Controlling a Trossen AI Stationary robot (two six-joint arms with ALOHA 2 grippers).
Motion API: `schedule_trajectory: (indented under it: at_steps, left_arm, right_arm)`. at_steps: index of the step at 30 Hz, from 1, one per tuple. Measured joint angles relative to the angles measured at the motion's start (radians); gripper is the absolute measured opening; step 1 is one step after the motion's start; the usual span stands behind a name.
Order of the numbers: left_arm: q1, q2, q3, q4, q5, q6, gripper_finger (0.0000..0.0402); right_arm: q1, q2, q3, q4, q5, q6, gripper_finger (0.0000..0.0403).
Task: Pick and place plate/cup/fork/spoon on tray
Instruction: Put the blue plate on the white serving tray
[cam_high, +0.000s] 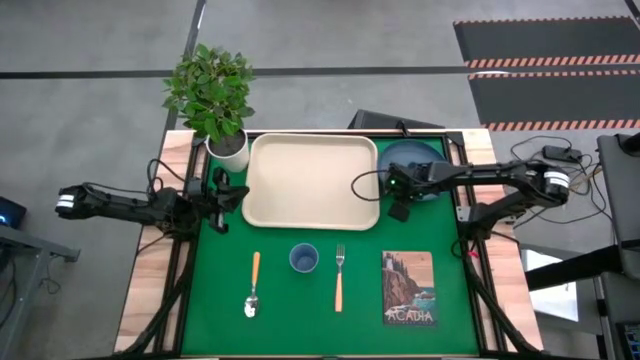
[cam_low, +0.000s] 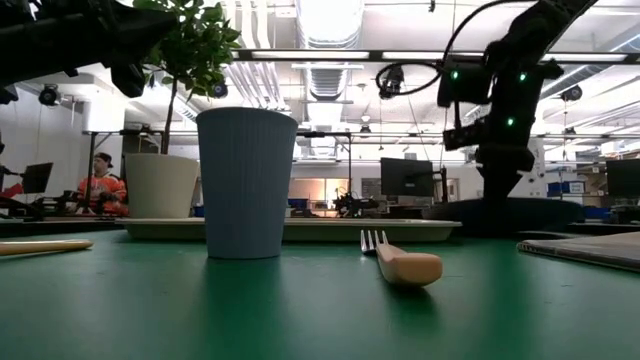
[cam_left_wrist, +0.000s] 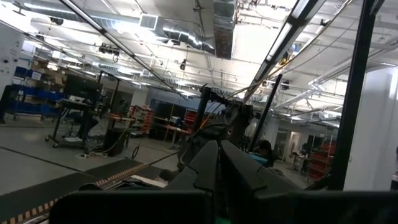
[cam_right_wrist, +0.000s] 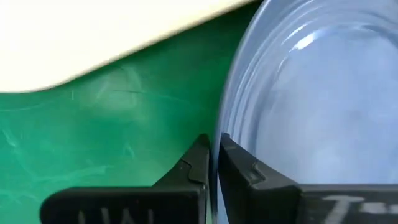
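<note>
The dark slate-blue plate (cam_high: 418, 160) lies at the table's far right, beside the cream tray (cam_high: 312, 180). My right gripper (cam_high: 394, 188) stands over the plate's tray-side rim, shut on it. My left gripper (cam_high: 240, 196) is shut and empty, held above the table just left of the tray, near the white plant pot (cam_high: 230, 150). The light-blue cup (cam_high: 304, 258) stands upright on the green mat. The fork (cam_high: 339, 275) lies right of the cup and the spoon (cam_high: 253, 285) left of it, both flat, the fork's handle toward the near edge and the spoon's toward the far edge. My right gripper pinches the plate's raised rim (cam_right_wrist: 219, 118) on the side facing the tray, one finger outside the rim and one inside. The fingers come from above, pointing down. In the low view the plate (cam_low: 520, 215) lies level at table height; whether it is lifted I cannot tell.
A leafy plant (cam_high: 212, 95) in the white pot stands at the far left corner. An "ACADIA" picture card (cam_high: 408, 288) lies at the near right. A black box (cam_high: 395, 122) sits behind the tray. People sit in the room beyond (cam_low: 100, 185).
</note>
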Motion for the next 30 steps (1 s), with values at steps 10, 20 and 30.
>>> schedule_trajectory:
  at_steps: [10, 20, 30]
  left_arm:
    - [0.0, 0.0, 0.0, 0.0, 0.0, 0.0, 0.0]
    - [0.0, 0.0, 0.0, 0.0, 0.0, 0.044, 0.0]
    - [0.0, 0.0, 0.0, 0.0, 0.0, 0.045, 0.0]
  right_arm:
    - [0.0, -0.128, 0.115, -0.119, 0.112, 0.006, 0.0009]
    - [0.096, -0.079, 0.3, -0.081, 0.123, -0.042, 0.0008]
    - [0.222, 0.175, 0.525, 0.029, 0.127, -0.203, 0.0008]
